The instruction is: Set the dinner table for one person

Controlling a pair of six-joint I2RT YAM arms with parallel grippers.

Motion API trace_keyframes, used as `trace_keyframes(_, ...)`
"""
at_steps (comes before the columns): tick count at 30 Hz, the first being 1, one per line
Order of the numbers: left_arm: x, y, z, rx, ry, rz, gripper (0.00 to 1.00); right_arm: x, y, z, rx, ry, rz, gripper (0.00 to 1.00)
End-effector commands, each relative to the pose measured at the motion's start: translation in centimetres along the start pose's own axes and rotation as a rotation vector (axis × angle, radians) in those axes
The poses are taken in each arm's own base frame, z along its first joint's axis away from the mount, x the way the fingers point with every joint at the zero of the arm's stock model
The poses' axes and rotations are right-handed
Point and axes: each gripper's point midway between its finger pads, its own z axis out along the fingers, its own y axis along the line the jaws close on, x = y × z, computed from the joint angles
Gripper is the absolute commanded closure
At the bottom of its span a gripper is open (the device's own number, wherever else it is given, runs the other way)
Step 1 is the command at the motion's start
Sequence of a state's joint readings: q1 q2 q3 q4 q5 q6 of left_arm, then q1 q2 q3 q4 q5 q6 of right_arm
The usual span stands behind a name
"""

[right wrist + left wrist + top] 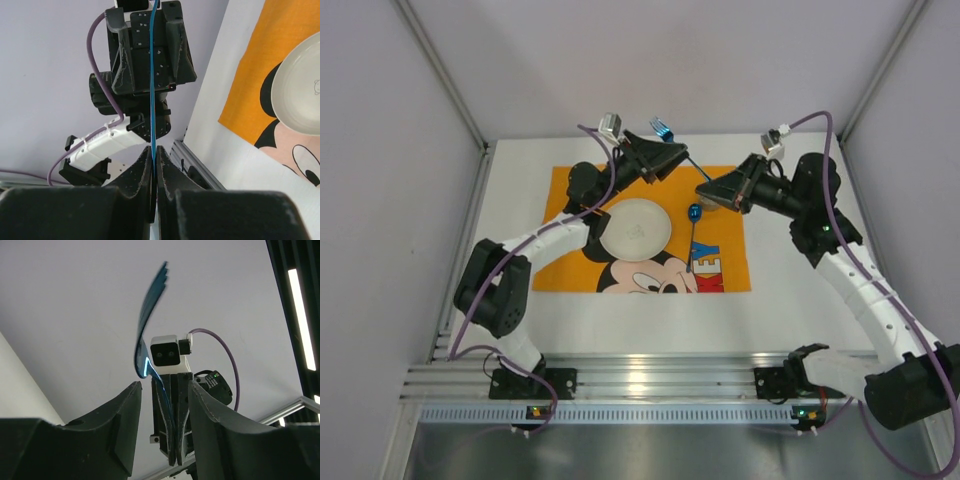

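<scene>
A blue fork (672, 143) hangs in the air over the far edge of the dinner table (553, 342), tines (661, 127) pointing away. My right gripper (705, 190) is shut on its handle; in the right wrist view the handle (152, 100) runs as a thin blue line into the pinched fingertips of the right gripper (153, 149). My left gripper (675, 157) faces the right one. In the left wrist view the fork (145, 340) passes between the fingers (125, 425) of the left gripper (164, 386), which stand apart without touching it.
An orange Mickey Mouse mat (570, 195) lies on the table. On it sit a white plate (635, 228) and, to the plate's right, a blue spoon (692, 235). An aluminium rail (650, 380) runs along the near edge.
</scene>
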State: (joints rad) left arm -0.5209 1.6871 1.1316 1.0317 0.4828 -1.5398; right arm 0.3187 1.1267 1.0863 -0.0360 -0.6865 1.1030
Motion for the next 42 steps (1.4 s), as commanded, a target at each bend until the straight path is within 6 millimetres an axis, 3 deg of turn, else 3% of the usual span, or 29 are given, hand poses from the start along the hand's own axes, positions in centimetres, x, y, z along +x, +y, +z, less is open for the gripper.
trace_keyframes(1, 0.2, -2.2, 1.1, 0.096, 0.015, 0.040, 0.53, 0.1, 2.1, -0.7, -0.068, -0.019, -0.058, 1.00)
trace_keyframes(4, 0.5, -1.9, 1.4, 0.096, 0.025, 0.032, 0.62, 0.1, 2.1, -0.5, -0.072, -0.014, -0.056, 1.00)
trace_keyframes(5, 0.6, -1.6, 1.6, 0.088, 0.031, 0.027, 0.81, 0.1, 2.3, -0.5, -0.078, -0.010, -0.056, 1.00)
trace_keyframes(7, 0.6, -1.0, 1.8, 0.075, 0.036, 0.022, 0.99, 0.0, 2.3, -0.4, -0.081, -0.010, -0.056, 1.00)
trace_keyframes(12, 0.6, 1.2, 2.2, -0.037, 0.083, 0.039, 1.00, 0.0, 2.1, -0.4, -0.078, -0.014, -0.065, 1.00)
trace_keyframes(13, 0.2, 2.0, 2.0, -0.070, 0.100, 0.063, 1.00, 0.1, 1.9, -0.4, -0.071, -0.009, -0.064, 0.70)
trace_keyframes(14, -0.1, 1.6, 2.2, -0.073, 0.121, 0.078, 1.00, 0.1, 1.5, -0.3, -0.056, -0.004, -0.065, 0.48)
trace_keyframes(15, -0.2, 2.8, 2.0, -0.102, 0.158, 0.071, 1.00, 0.2, 1.4, -0.4, -0.050, -0.003, -0.068, 0.29)
trace_keyframes(16, -0.1, 3.7, 0.8, -0.136, 0.244, 0.048, 1.00, 0.0, 1.4, -0.4, -0.049, -0.007, -0.079, 0.01)
trace_keyframes(17, -0.4, 4.0, 0.3, -0.145, 0.271, 0.041, 1.00, 0.0, 1.2, -0.6, -0.027, -0.005, -0.090, 0.00)
trace_keyframes(21, -2.6, 7.5, -4.8, -0.303, 0.357, -0.007, 1.00, -0.1, -0.3, -2.4, 0.069, -0.001, -0.106, 0.00)
trace_keyframes(22, -4.6, 8.9, -6.8, -0.341, 0.360, 0.094, 1.00, -0.5, -1.1, -3.1, 0.097, -0.014, -0.112, 0.00)
trace_keyframes(23, -4.8, 11.1, -9.3, -0.508, 0.372, -0.019, 1.00, -0.3, -1.3, -3.7, 0.102, -0.013, -0.113, 0.00)
trace_keyframes(24, -5.4, 12.8, -11.1, -0.597, 0.384, -0.020, 1.00, -0.3, -1.6, -4.1, 0.112, -0.015, -0.111, 0.00)
trace_keyframes(25, -6.8, 14.8, -14.2, -0.694, 0.419, 0.099, 1.00, 0.3, -2.7, -4.5, 0.141, -0.002, -0.100, 0.00)
trace_keyframes(26, -7.0, 15.4, -17.0, -0.892, 0.435, 0.034, 1.00, 0.5, -3.1, -4.7, 0.155, -0.001, -0.093, 0.00)
trace_keyframes(27, -7.0, 17.6, -19.5, -1.002, 0.470, -0.020, 1.00, 0.9, -3.3, -5.0, 0.161, 0.003, -0.088, 0.00)
trace_keyframes(30, -8.9, 19.9, -25.0, -1.170, 0.462, 0.029, 1.00, 2.2, -5.5, -5.8, 0.202, 0.027, -0.045, 0.00)
trace_keyframes(32, -9.1, 20.7, -27.2, -1.268, 0.489, 0.036, 1.00, 2.7, -6.2, -6.1, 0.225, 0.040, -0.037, 0.00)
trace_keyframes(33, -8.9, 21.5, -29.3, -1.361, 0.519, 0.019, 1.00, 2.9, -6.4, -6.3, 0.235, 0.047, -0.036, 0.00)
trace_keyframes(36, -9.0, 22.8, -32.1, -1.467, 0.598, 0.068, 1.00, 3.7, -7.3, -6.7, 0.262, 0.067, -0.028, 0.00)
trace_keyframes(42, -9.8, 25.7, -34.8, -1.551, 0.667, 0.135, 1.00, 4.7, -9.0, -6.7, 0.295, 0.094, 0.005, 0.00)
